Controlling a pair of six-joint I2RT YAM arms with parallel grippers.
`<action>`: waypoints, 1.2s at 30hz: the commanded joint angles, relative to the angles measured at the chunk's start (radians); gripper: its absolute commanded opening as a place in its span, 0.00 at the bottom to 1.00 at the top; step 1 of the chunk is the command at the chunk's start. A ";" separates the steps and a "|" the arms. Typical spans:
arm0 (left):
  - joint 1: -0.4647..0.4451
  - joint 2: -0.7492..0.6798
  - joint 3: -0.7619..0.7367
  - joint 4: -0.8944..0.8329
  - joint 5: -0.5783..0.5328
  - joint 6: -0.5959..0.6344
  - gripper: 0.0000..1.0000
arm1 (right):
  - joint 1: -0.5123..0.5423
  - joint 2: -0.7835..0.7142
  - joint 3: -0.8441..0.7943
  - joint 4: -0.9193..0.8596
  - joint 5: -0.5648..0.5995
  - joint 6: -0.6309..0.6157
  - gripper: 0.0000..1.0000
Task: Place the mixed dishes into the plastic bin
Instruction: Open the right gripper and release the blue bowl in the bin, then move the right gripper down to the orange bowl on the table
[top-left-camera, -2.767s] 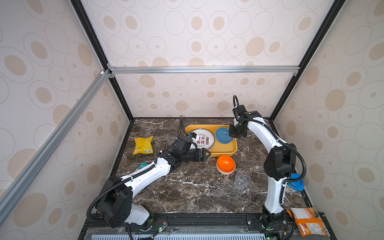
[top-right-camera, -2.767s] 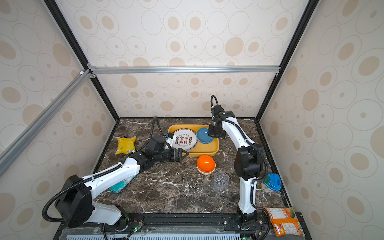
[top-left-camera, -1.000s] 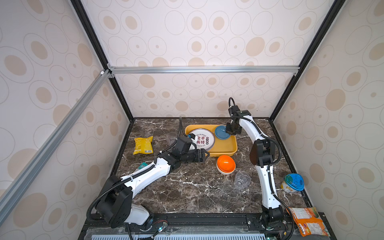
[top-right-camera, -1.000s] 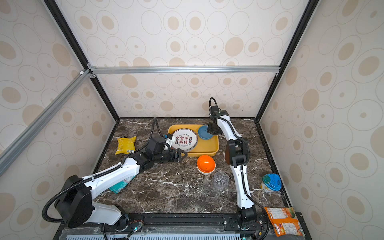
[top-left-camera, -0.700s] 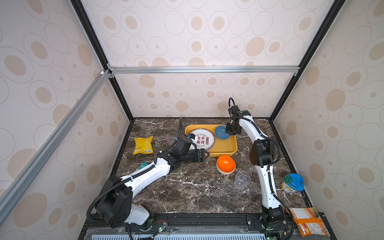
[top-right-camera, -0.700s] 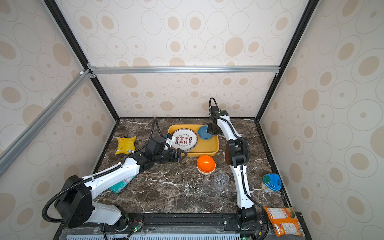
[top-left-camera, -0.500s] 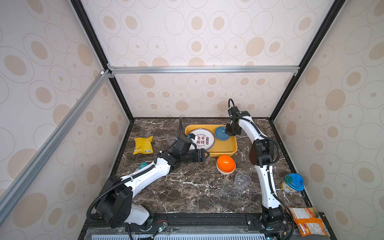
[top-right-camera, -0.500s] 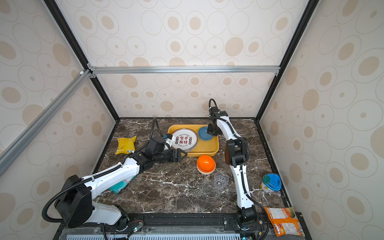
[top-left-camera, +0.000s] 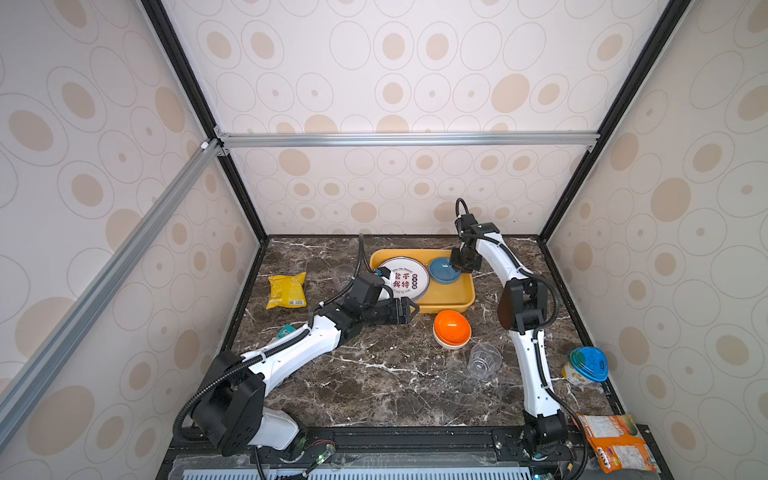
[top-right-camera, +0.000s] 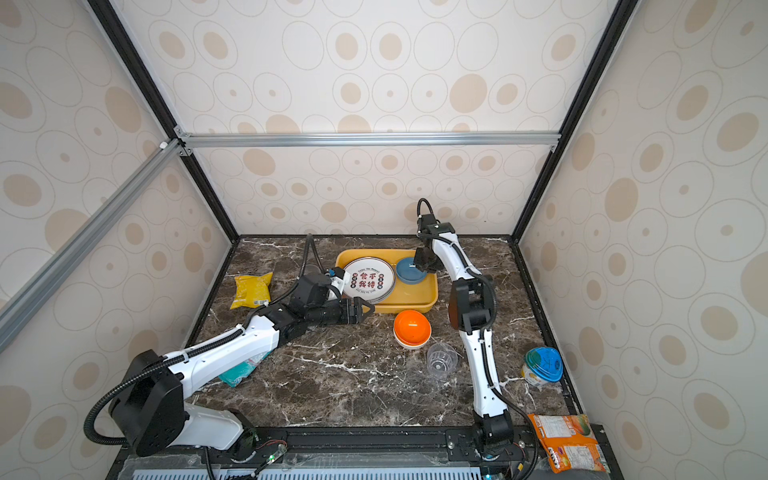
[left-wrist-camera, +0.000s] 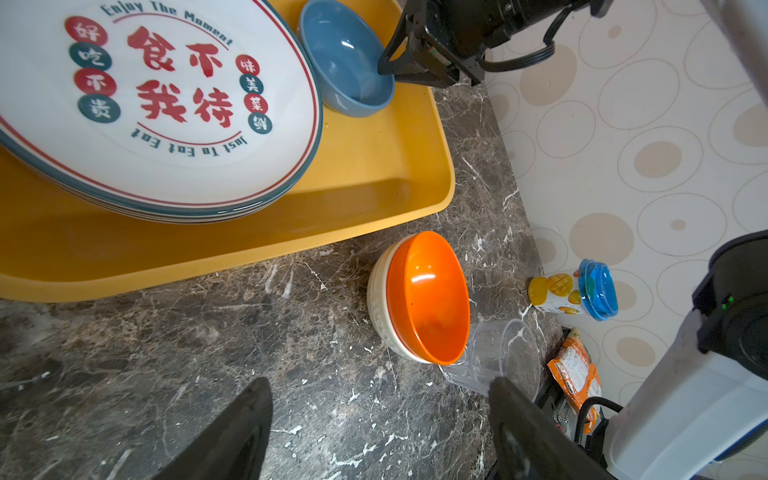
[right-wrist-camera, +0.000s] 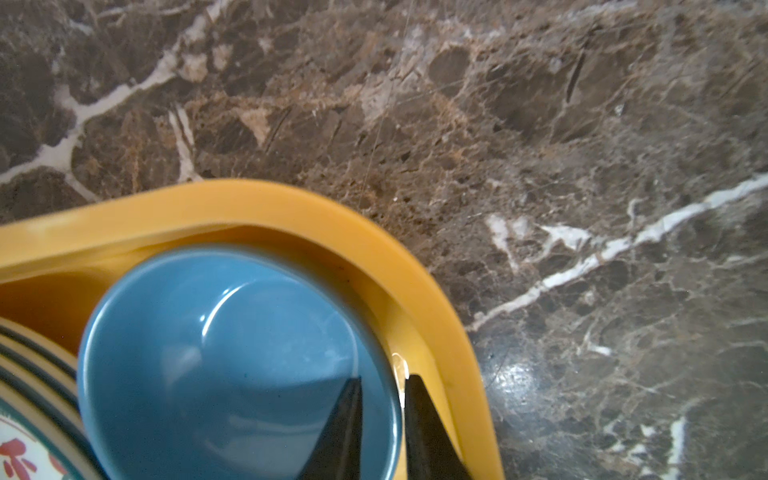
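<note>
Shallow rectangular yellow-orange plastic bin (top-left-camera: 452, 297), at the back of the dark marble tabletop (top-left-camera: 374, 386); inside it, on the left, a stack of round white printed plates (top-left-camera: 404, 277) with red characters; inside it, in the far right corner, a small blue bowl (top-left-camera: 442, 269), upright and just beside the plates. Right gripper (right-wrist-camera: 382, 428) at that corner, jaws narrow, one finger (right-wrist-camera: 338, 432) inside the bowl and one outside its wall; whether they press the wall cannot be told. Left gripper (left-wrist-camera: 379, 382) well above the tabletop at the bin's near edge, jaws wide and holding nothing. Outside the bin, just off its near right corner, a small orange bowl (top-left-camera: 452, 327) nested in a white bowl (top-left-camera: 451, 345); in front of these, a clear ribbed plastic cup (top-left-camera: 484, 361) on its side. Left of the bin, a second clear cup (top-left-camera: 342, 276); further left, a yellow snack bag (top-left-camera: 286, 289).
</note>
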 joint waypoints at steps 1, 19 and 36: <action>0.007 -0.010 0.015 0.007 -0.008 -0.010 0.81 | -0.003 -0.032 0.013 -0.035 0.015 0.005 0.23; 0.007 -0.037 -0.001 0.014 -0.007 -0.027 0.78 | 0.016 -0.326 -0.281 0.066 0.004 -0.004 0.27; -0.006 -0.008 0.011 0.002 0.030 -0.032 0.69 | 0.041 -0.826 -0.878 0.246 -0.102 0.000 0.29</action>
